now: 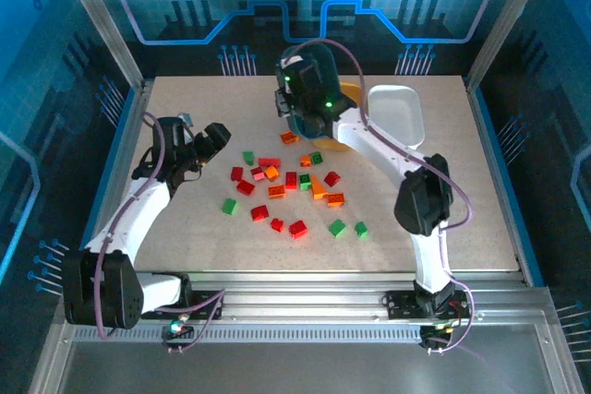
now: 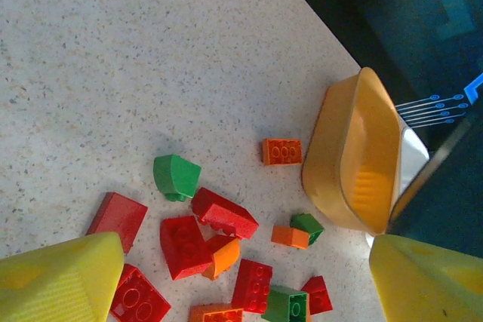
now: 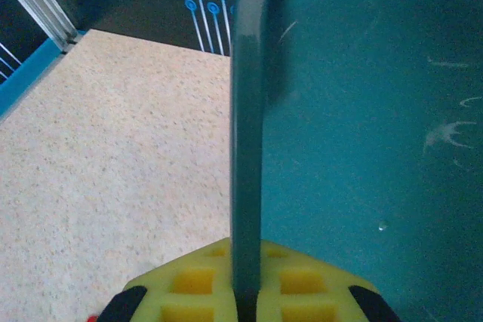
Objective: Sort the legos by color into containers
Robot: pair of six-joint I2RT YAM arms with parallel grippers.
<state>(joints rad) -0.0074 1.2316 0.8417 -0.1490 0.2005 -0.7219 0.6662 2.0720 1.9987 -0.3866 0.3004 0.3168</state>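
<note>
Pinching dark teal tray (image 3: 362,148) by its rim, tray on edge — right gripper (image 3: 245,295); left gripper (image 1: 218,136) spread wide, empty, nearer the legos (image 1: 286,186) — just to its right.

Legos (image 1: 291,180) red, orange, green; dark teal tray (image 3: 362,111), orange tray (image 2: 355,156), white tray (image 1: 397,113); tabletop (image 2: 113,50) beige with dark speckles.

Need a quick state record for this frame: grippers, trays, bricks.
legos: red, orange, green, all loose on table
left gripper: open, empty, at the legos' left edge
right gripper: shut on teal tray rim, tray tilted up
orange tray: beside teal tray, no bricks seen inside
white tray: far right, empty
</note>
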